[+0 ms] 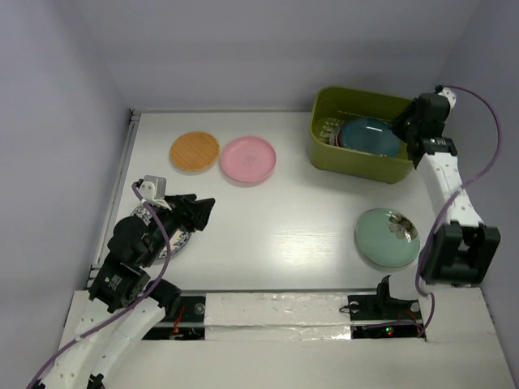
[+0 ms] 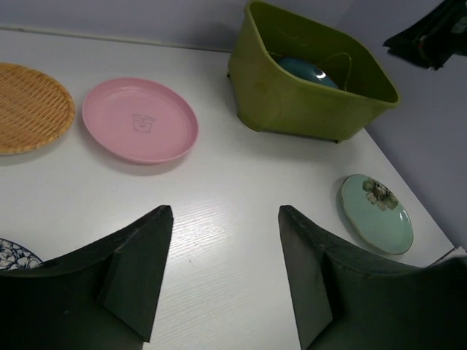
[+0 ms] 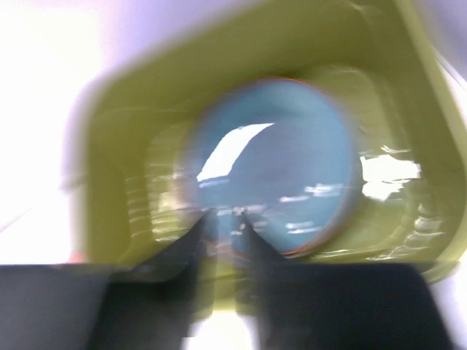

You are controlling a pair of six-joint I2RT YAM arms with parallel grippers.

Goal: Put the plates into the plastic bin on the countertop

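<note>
The olive-green plastic bin stands at the back right of the white countertop. A dark teal plate leans inside it. My right gripper is at the bin's right end. The right wrist view is blurred: its fingers stand close together on the teal plate's lower rim. My left gripper is open and empty, high over the near left of the counter. A white blue-patterned plate lies partly under it. Wood-tan, pink and mint green plates lie flat.
Edges of other plates show in the bin's left part. A metal rail runs along the counter's left edge. In the left wrist view the bin is ahead, the pink plate to its left.
</note>
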